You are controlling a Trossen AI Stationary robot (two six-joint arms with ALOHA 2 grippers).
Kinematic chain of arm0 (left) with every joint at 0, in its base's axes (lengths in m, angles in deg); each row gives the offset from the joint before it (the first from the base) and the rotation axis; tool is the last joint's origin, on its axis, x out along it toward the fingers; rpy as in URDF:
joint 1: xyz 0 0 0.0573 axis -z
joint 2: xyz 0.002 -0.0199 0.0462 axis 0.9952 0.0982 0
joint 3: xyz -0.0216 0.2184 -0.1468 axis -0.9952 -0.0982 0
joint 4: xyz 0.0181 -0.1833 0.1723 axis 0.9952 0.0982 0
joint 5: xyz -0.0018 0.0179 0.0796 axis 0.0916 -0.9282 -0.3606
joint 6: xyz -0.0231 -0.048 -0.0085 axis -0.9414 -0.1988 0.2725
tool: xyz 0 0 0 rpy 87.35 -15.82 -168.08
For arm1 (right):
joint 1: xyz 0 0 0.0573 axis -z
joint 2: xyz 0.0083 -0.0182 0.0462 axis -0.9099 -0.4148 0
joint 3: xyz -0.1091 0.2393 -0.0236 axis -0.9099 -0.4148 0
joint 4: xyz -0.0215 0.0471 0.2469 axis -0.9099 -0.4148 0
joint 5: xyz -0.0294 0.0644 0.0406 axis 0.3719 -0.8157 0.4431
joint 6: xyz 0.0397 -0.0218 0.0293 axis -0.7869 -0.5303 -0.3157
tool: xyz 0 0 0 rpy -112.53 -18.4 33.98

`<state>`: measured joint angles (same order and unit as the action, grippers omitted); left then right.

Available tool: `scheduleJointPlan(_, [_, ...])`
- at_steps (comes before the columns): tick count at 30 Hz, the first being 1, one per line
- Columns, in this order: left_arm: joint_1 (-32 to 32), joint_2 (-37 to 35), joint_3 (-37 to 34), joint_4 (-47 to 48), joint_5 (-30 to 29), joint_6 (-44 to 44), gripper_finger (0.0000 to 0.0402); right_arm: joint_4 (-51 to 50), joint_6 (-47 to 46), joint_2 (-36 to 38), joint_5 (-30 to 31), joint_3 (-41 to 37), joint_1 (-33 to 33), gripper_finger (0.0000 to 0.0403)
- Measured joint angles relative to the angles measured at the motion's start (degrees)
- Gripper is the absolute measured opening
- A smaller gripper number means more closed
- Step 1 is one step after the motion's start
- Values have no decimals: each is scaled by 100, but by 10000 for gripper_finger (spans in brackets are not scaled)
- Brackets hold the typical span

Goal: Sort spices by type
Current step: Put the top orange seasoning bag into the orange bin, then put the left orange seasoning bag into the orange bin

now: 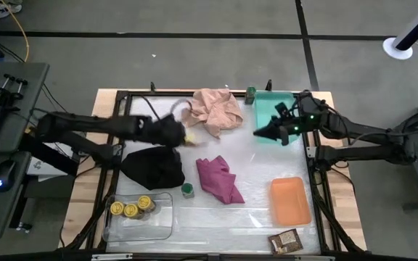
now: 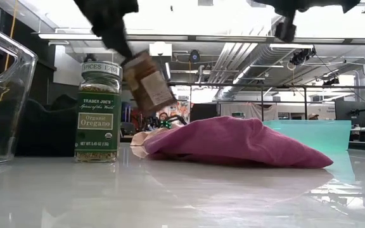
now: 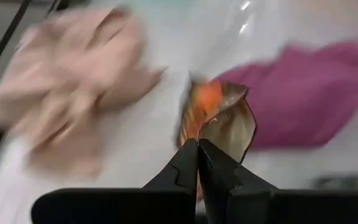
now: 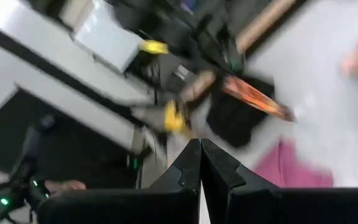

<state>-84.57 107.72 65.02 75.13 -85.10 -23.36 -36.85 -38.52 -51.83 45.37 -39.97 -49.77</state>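
My left gripper (image 1: 182,135) hovers between the pink cloth (image 1: 216,110) and the black cloth (image 1: 153,167), shut on a brown-orange packet (image 3: 219,118). My right gripper (image 1: 258,133) is shut and bare in the air at the teal tray's (image 1: 274,109) left edge. A second packet (image 1: 287,239) lies flat at the table's near edge. Three yellow-lidded jars (image 1: 130,209) stand in the clear tray (image 1: 162,225). One dark-green jar (image 1: 187,190) stands upright next to the magenta cloth (image 1: 220,180), and another (image 1: 250,92) stands by the teal tray's far corner. My left gripper pinches the packet between its two fingers (image 3: 188,165) at the packet's upper end (image 2: 132,61), coming from above. The packet (image 2: 149,82) is lifted clear of the table and hangs tilted below the fingers.
The orange tray (image 1: 290,201) sits at the near right. The three cloths take up the middle of the table. Bare table shows between the magenta cloth and the orange tray, and along the near edge between the clear tray and the second packet.
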Motion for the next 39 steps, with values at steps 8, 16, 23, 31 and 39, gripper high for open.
scheduleJointPlan(8, [1487,2027,1570,-1413,-506,-478,0,-1834,281,285,-28,0,-506,0])
scheduleJointPlan(16, [1864,4080,4145,-772,-631,113,0,-1901,340,517,131,0,-951,0])
scheduleJointPlan(23, [1973,3888,4682,800,-663,-1,0,-1811,116,452,395,0,-1619,0])
scheduleJointPlan(31, [2607,3651,4508,1440,-629,-6,0,-146,-9,-629,1005,2,-2673,0])
scheduleJointPlan(39, [2917,2888,2499,-403,-215,-1244,0,997,99,-2214,1005,2,-3343,0])
